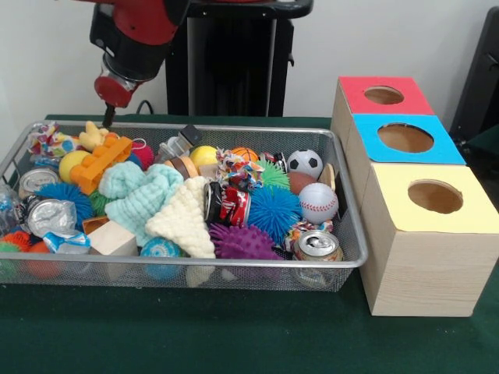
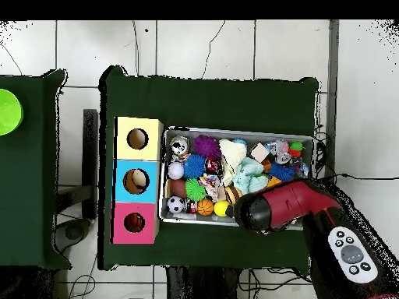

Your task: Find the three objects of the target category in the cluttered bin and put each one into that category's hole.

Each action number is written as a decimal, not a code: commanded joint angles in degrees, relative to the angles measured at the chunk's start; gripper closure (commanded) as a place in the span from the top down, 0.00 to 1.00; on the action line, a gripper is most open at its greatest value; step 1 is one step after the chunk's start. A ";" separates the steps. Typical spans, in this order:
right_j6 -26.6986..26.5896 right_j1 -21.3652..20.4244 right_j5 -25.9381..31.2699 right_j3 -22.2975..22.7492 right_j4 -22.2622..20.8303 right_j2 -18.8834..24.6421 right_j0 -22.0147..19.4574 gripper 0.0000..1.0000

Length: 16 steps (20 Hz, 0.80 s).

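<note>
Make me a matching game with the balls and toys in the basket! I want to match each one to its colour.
Things:
1. round soccer ball
2. stitched baseball
3. spiky rubber ball at the basket's front
4. chunky plastic building brick

Colours:
A. orange
B. white with red seams
C. purple
D. white with black patches

Pairs: 1-D, 2-B, 3-C, 4-A
</note>
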 commanded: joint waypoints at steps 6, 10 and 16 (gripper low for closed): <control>-0.89 4.49 -4.56 -7.13 -6.19 -1.65 -0.06 1.00; -1.72 5.43 -5.35 -7.03 -6.06 -1.13 -0.27 1.00; -4.53 6.55 -7.13 -6.53 -5.37 0.69 -1.50 1.00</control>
